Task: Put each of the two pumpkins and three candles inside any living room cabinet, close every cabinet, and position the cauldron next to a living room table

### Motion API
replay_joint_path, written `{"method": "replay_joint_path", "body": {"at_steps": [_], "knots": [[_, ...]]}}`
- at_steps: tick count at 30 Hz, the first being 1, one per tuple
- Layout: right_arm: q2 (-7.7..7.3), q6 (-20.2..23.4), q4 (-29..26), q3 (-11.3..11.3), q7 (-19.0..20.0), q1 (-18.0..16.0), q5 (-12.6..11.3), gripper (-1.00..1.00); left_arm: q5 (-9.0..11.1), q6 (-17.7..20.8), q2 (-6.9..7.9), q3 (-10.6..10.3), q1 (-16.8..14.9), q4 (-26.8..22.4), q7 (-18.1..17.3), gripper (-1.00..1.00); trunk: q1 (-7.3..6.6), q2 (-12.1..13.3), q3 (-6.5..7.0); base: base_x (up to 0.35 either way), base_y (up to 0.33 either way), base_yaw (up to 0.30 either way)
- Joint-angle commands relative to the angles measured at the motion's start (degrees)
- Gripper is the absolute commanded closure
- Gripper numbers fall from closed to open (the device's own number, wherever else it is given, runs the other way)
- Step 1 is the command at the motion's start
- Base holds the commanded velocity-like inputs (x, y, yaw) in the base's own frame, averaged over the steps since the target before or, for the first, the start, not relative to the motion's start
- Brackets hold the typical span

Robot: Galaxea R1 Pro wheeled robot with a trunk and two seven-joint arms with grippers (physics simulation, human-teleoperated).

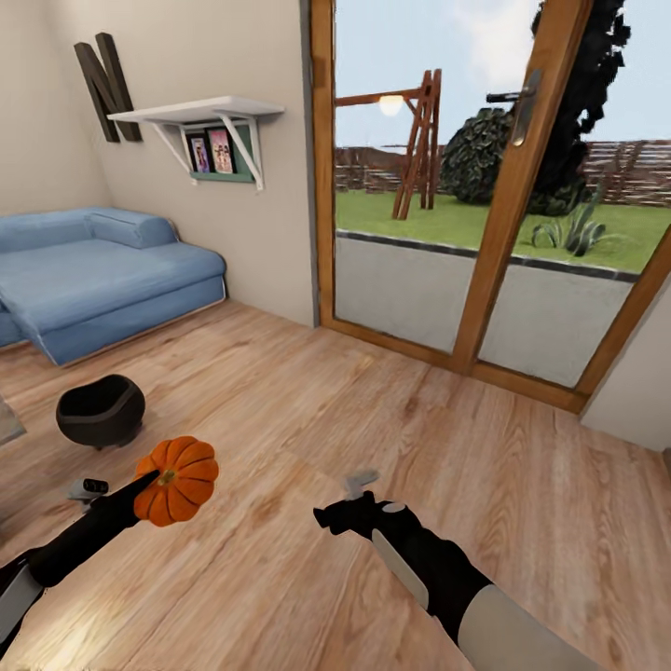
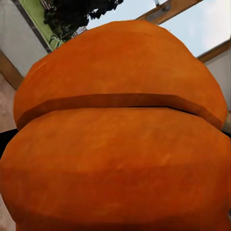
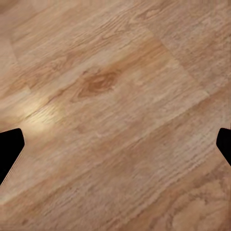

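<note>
Left gripper (image 1: 149, 486) clamped on an orange pumpkin (image 1: 177, 480), carried above the wood floor (image 1: 308, 419); pumpkin's ribbed skin (image 2: 120, 144) pressed close against the left wrist camera. Right gripper (image 1: 328, 515) spread wide, holding nothing, fingertips (image 3: 9, 151) over bare planks. Black cauldron (image 1: 100, 410) on the floor just beyond the pumpkin, near a blue sofa (image 1: 93, 280). Glass patio door (image 1: 485, 186) ahead.
</note>
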Motion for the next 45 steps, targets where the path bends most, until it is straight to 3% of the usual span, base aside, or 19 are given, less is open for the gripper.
{"method": "replay_joint_path", "body": {"at_steps": [1,5,9,16,23,25,28,31,45], "knots": [[0.00,0.0,0.0,0.0,0.0,0.0,0.0,-1.00,0.1,0.0,0.00,0.0,0.0,0.1,0.0,1.00,-0.02,0.0,0.23,0.000,0.000,0.286],[0.03,0.0,0.1,0.0,0.0,0.0,-0.1,-1.00,0.0,0.1,0.00,0.1,0.0,0.6,0.2,1.00,-0.13,0.1,1.12,0.000,0.000,0.286],[0.01,-0.7,0.2,-0.1,0.0,0.0,-0.1,-1.00,0.0,0.2,0.05,0.4,0.0,1.5,0.4,1.00,-1.01,1.7,1.83,0.000,0.000,0.286],[0.08,-1.6,1.4,0.0,0.0,0.0,0.0,-1.00,0.0,0.2,0.01,0.5,0.0,2.1,6.7,1.00,-2.55,4.5,3.09,0.000,0.000,0.285],[0.16,-1.5,1.5,0.1,-0.1,0.0,0.0,-1.00,0.1,0.3,0.00,1.7,-0.1,3.6,7.6,1.00,-4.08,7.3,4.26,0.000,0.000,0.103],[0.66,-1.4,1.6,0.1,-0.1,0.0,0.5,-1.00,0.1,0.3,0.00,2.0,0.0,3.8,7.7,1.00,-4.52,8.1,4.50,0.000,0.000,0.150],[1.76,-1.4,3.0,0.1,-0.8,0.0,3.9,-1.00,0.0,0.3,0.00,2.2,0.0,4.0,7.9,1.00,-5.18,9.3,4.83,0.000,0.000,0.169],[2.54,-1.3,3.9,0.0,-1.2,0.0,5.3,-1.00,0.0,0.3,0.00,2.2,0.0,4.1,8.3,1.00,-5.84,10.5,5.15,0.000,0.000,0.174],[2.83,-1.4,4.9,0.0,-1.4,0.0,5.6,-1.00,0.1,0.3,0.00,2.5,0.0,5.3,8.6,1.00,-8.92,16.1,6.82,0.000,0.000,0.224]]}}
